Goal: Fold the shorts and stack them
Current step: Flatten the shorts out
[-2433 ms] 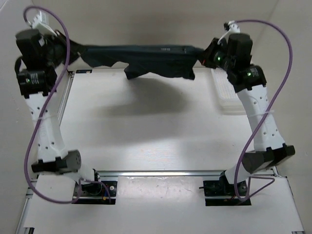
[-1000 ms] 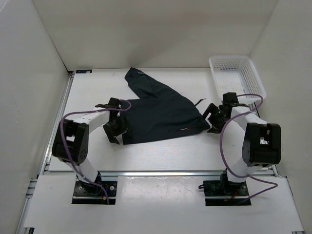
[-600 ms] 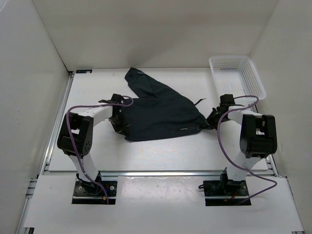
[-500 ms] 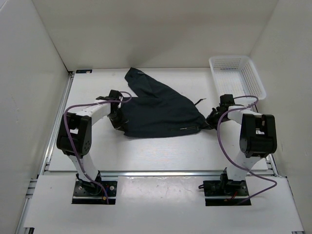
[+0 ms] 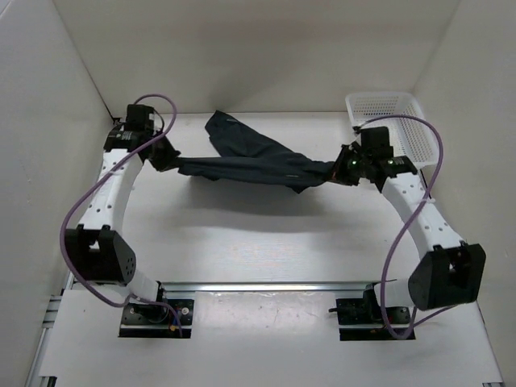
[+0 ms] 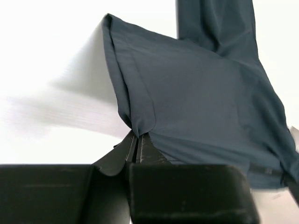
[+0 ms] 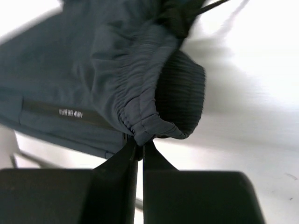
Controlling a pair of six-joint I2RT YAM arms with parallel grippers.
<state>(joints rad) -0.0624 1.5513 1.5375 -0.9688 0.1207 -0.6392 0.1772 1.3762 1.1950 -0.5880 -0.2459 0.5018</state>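
The dark navy shorts hang stretched between both grippers above the white table, with one leg trailing toward the back. My left gripper is shut on the left corner of the shorts, the fabric pinched between its fingertips. My right gripper is shut on the elastic waistband at the right end, the cloth gathered at its fingertips. A small logo strip shows on the fabric.
A white plastic mesh basket stands at the back right corner, just behind the right arm. White walls enclose the table on the left, back and right. A metal rail runs along the near edge.
Both grippers closed on the ends of the shorts lying on the table and lifted them. The arms rose and moved back, and the cloth now hangs stretched between them.
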